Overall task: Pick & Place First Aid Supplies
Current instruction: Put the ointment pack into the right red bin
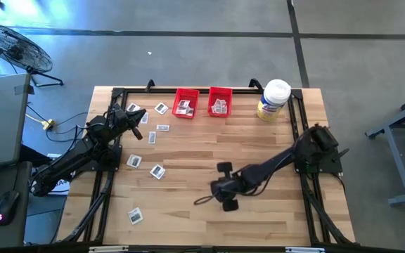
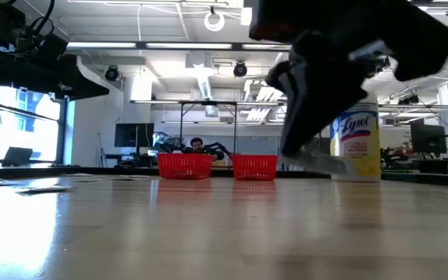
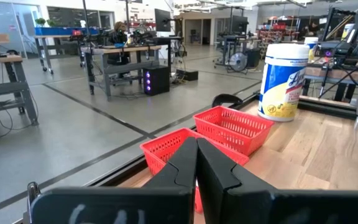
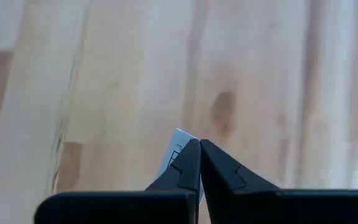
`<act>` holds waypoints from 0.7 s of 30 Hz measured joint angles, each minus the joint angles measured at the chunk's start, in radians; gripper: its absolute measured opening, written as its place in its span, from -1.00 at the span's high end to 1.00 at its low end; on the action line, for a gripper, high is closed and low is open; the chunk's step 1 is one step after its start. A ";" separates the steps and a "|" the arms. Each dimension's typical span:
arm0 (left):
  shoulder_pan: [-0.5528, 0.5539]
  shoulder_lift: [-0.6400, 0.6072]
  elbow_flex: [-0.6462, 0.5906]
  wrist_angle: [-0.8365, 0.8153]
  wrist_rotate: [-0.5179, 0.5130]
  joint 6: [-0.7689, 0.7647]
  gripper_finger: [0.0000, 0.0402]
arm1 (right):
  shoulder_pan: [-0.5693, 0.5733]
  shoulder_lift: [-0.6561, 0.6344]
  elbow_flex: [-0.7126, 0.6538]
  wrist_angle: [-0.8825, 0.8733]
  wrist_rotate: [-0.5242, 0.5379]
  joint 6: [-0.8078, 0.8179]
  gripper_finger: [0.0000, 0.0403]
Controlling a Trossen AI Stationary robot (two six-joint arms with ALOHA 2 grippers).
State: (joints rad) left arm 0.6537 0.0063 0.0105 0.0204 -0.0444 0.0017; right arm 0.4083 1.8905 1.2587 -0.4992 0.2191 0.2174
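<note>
Packets of first aid supplies lie scattered over the left half of the wooden surface [image 1: 259,211], with several near the left arm, one [image 1: 157,171] toward the middle and one [image 1: 135,216] alone near the front edge. More packets sit inside the two red bins [image 1: 185,102] [image 1: 220,101] at the far edge, though their print is too small to read. A white-lidded jar [image 1: 273,100] with a yellow label stands to the right of the bins.

Right end effector [image 4: 199,144] is low over the middle of the surface, fingers pressed together on a white packet [image 4: 174,152]; only one corner and a strip of that packet show beside the fingers, the rest being hidden behind them. From above, the arm itself covers the packet. At table height the same arm is a dark blur in the foreground, cutting off part of the jar.

Left end effector [image 3: 196,149] hangs over the back left part of the surface, fingers closed with nothing between them, facing the bins. Its body hides the near rim of the closer bin
</note>
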 joint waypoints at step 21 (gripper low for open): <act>-0.002 0.000 0.000 0.000 -0.002 0.000 1.00 | -0.729 -0.071 0.002 0.461 0.280 -0.151 0.99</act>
State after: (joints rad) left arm 0.6519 0.0063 0.0105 0.0208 -0.0463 0.0019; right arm -0.3207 1.8198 1.2602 -0.0378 0.4993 0.0665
